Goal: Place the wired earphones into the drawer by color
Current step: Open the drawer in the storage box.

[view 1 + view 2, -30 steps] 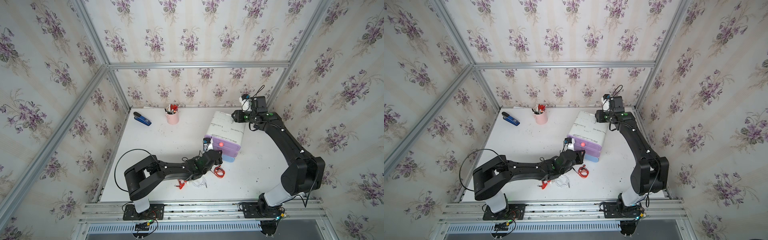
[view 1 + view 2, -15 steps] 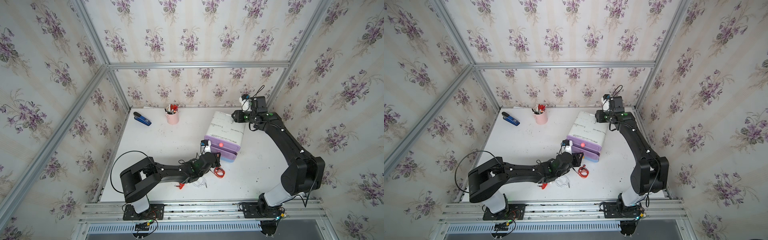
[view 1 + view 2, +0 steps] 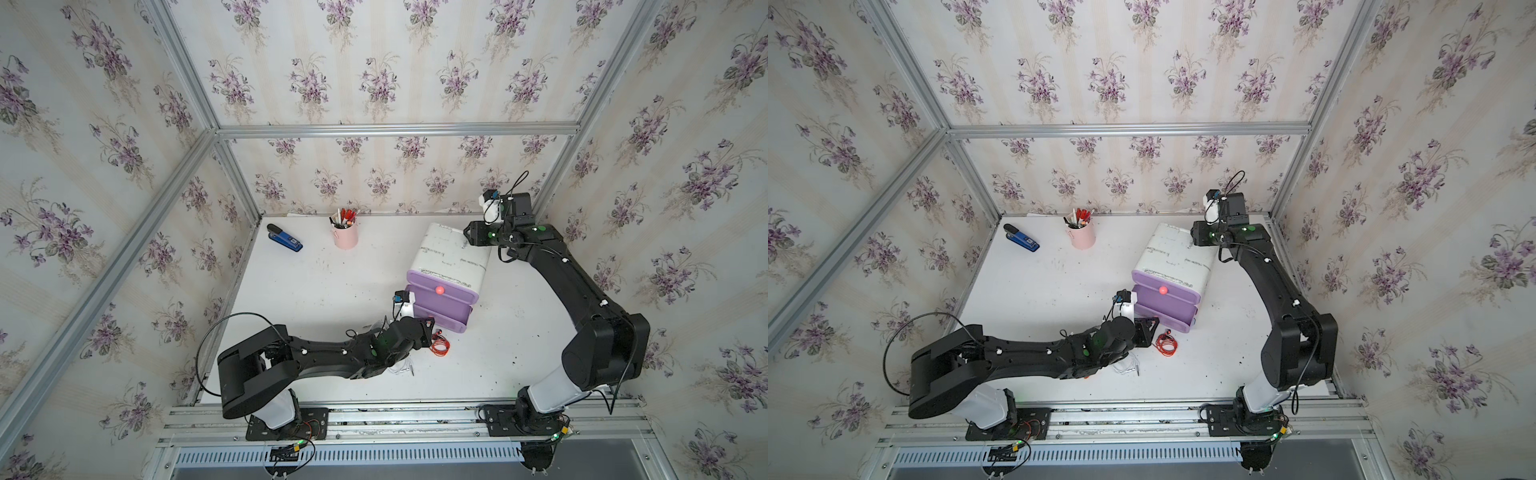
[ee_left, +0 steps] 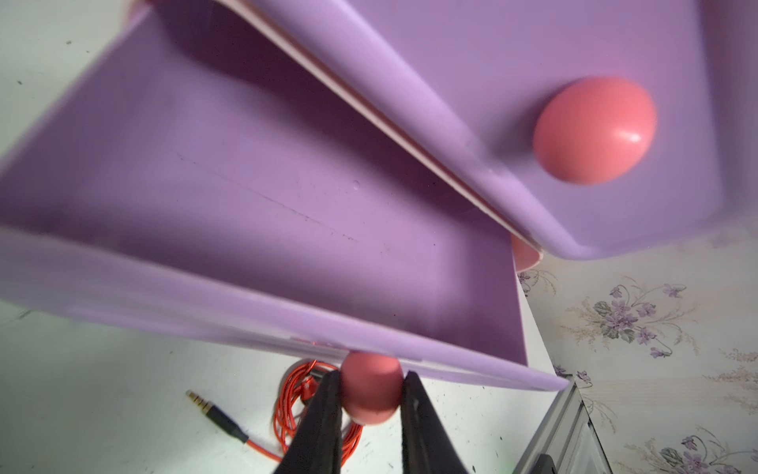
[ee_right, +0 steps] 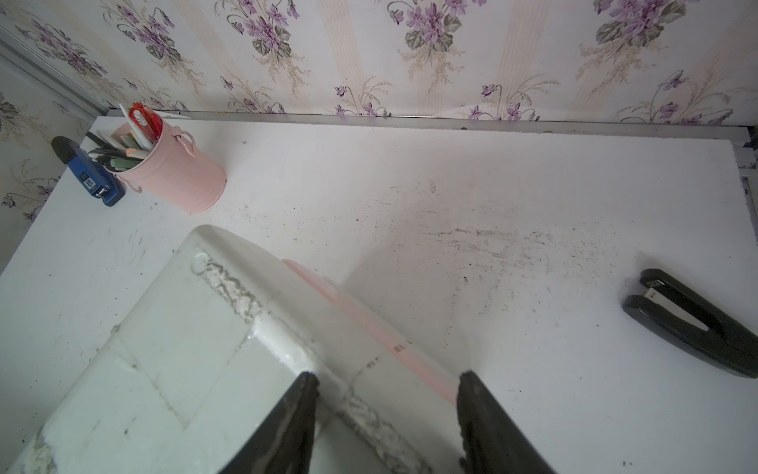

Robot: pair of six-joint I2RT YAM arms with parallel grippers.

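Note:
A white drawer cabinet (image 3: 453,257) with purple drawers stands mid-table in both top views. Its lower purple drawer (image 4: 287,184) is pulled out and shows nothing inside. My left gripper (image 4: 371,390) is shut on that drawer's pink knob (image 4: 371,404). A red bundle of wired earphones (image 3: 439,345) (image 4: 293,410) lies on the table just below the knob. A white bundle (image 3: 1127,365) lies beside the left wrist. My right gripper (image 5: 387,381) stands open astride the cabinet's back top corner (image 3: 1196,237).
A pink pen cup (image 3: 345,235) and a blue stapler (image 3: 284,241) sit at the back left. A black stapler (image 5: 697,324) lies behind the cabinet near the back right wall. The upper drawer's pink knob (image 4: 594,129) juts out above the open drawer.
My left gripper has drawn back toward the table's front with the knob, and the lower purple drawer has slid further out. The right arm has stayed still.

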